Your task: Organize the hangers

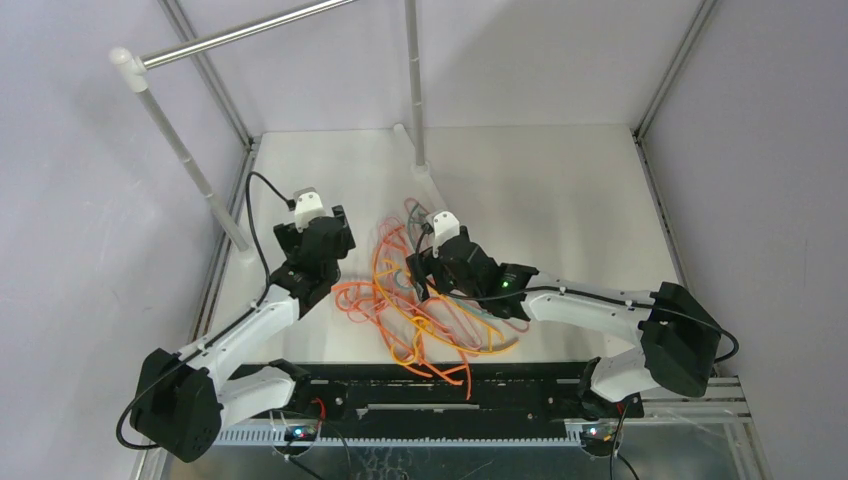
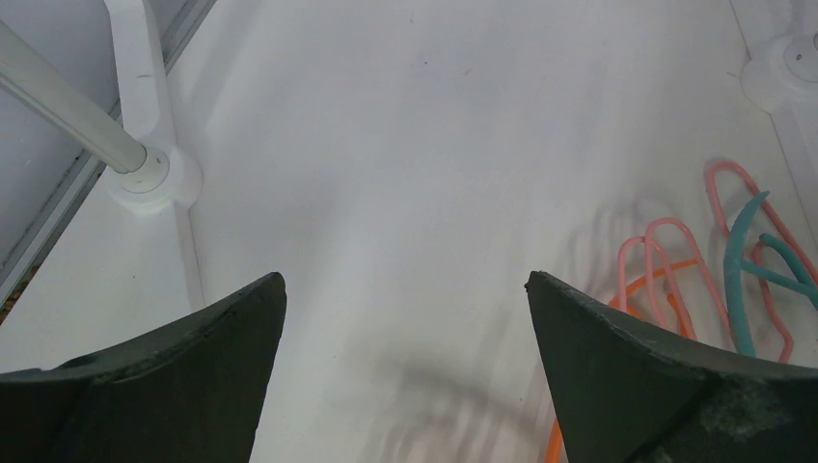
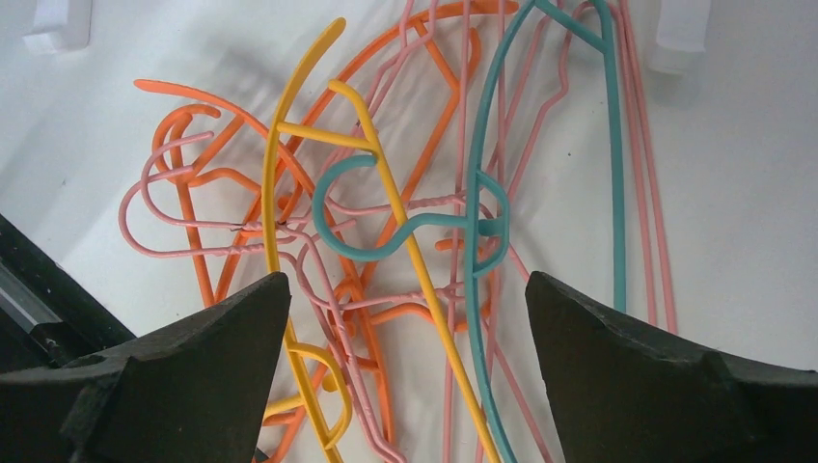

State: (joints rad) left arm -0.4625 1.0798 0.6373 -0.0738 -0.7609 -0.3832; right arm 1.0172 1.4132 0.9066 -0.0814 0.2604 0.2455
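While the left hand [image 2: 405, 282] and right hand [image 3: 405, 282] gape wide, the orange, pink, yellow and teal hangers [image 1: 422, 318] lie tangled.

Left pincer [image 2: 405, 280] spread above white table [image 2: 434, 145], hangers [image 2: 786, 258] at right, post base [image 2: 154, 178] left

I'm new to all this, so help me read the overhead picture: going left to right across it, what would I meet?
Slanted white post → left tool → tangled pile of hangers → right arm's black shoulder.
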